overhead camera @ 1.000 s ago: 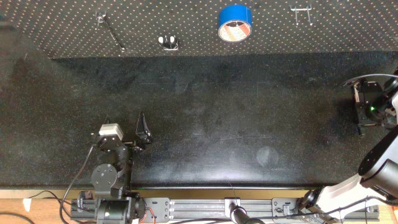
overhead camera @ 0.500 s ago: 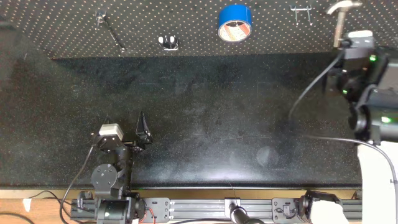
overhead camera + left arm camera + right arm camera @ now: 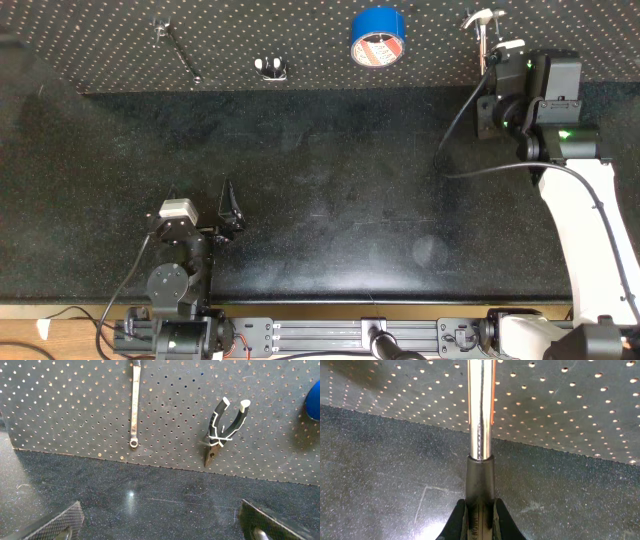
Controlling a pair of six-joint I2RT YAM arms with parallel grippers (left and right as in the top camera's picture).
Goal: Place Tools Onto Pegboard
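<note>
**Three tools up, hammer at the board**

Three items hang on the pegboard: wrench, pliers, blue tape roll. The step in hand looks like the fourth, the hammer.

Right gripper is clamped tight on the hammer's black grip, a finger pressed to each side. The chrome shaft runs straight away from it toward the board. From above, the hammer head sits against the board's upper right, to the right of the tape, with the handle pointing back down to the gripper. Can't tell whether the head is caught on anything or just held at the board face; any hook there is hidden behind the head.

Left gripper is spread wide and holds nothing. It sits low over the table on the left side, facing the wrench and pliers. Idle, as far as I can judge.

Next move, my read: seat the head on its peg so the peg carries the weight, then ease the fingers apart and back straight off. The risk is letting go early — the head is heavy, so the hammer would likely swing or drop to the table.
</note>
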